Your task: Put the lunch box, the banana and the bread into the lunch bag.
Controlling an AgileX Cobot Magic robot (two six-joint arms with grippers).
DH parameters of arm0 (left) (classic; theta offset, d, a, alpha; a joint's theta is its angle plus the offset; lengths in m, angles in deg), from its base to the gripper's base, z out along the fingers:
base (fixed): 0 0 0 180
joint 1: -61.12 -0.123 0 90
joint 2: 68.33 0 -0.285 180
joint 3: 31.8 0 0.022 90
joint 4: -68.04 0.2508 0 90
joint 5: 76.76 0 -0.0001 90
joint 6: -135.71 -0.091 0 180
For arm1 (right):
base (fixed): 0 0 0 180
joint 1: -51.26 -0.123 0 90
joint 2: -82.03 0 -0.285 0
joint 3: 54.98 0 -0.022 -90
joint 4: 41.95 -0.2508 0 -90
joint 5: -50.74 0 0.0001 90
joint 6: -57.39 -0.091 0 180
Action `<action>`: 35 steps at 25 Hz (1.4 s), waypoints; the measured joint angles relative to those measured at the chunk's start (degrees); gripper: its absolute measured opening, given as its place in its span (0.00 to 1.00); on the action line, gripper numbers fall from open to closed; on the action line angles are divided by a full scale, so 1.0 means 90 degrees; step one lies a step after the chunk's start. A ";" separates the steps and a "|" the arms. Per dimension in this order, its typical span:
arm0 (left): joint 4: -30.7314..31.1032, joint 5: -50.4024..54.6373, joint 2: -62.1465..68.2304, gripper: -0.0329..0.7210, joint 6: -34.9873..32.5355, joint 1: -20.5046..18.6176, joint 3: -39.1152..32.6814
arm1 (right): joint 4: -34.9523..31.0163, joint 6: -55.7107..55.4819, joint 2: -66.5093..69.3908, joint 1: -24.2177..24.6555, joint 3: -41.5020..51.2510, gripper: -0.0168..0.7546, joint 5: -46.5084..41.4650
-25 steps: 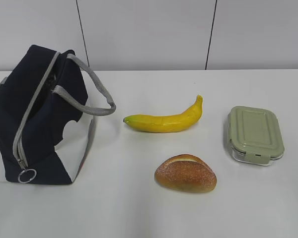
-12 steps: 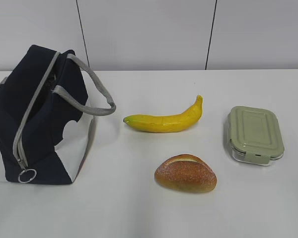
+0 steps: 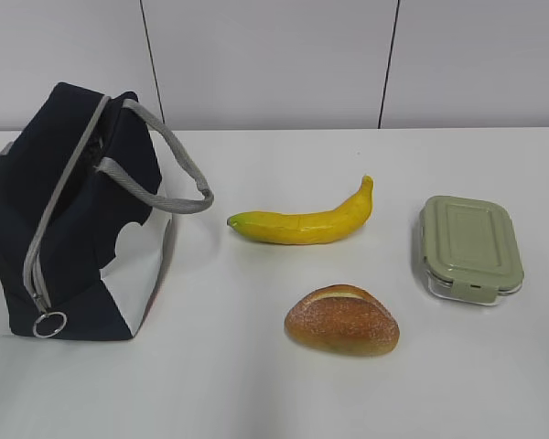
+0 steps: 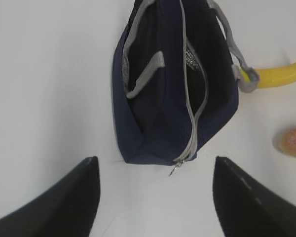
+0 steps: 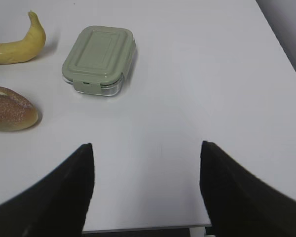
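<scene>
Lunch bag (image 3: 73, 215), banana (image 3: 302, 222), bread (image 3: 342, 318) and lunch box (image 3: 468, 247) all sit where they were a second ago in the exterior view; nothing on the white table (image 3: 256, 384) has shifted, and no arm shows there.

Left to right: navy bag stands at the far left, zipper part open, grey handles flopped toward 3 o'clock. Banana lies mid-table, tip toward 1 o'clock. Bread sits at 5 o'clock from the banana. Green-lidded box is at the far right, lid on.

Left gripper (image 4: 155, 197): jaws spread apart, nothing between them; bag lies at 12 o'clock from it, apart, zipper pull nearest. Right gripper (image 5: 145, 190): jaws spread wide, empty; lunch box at 11 o'clock, well apart, bread at 9 o'clock near the frame edge.
</scene>
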 joint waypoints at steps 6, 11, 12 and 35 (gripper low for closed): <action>-0.0097 0.0016 0.1925 0.71 0.0000 0.0235 0.1398 | 0.0000 0.0000 0.0000 0.0000 0.0000 0.70 0.0000; -0.0134 0.0354 0.3483 0.71 0.0000 0.0364 0.2520 | 0.0000 0.0000 0.0000 0.0000 0.0000 0.70 0.0000; -0.0183 0.0416 0.3764 0.71 0.0000 0.0377 0.2732 | 0.0000 0.0000 0.0000 0.0000 0.0000 0.70 0.0000; -0.0557 0.0715 0.6670 0.16 0.0000 0.0377 0.4079 | 0.0000 0.0000 0.0000 0.0000 0.0000 0.70 0.0000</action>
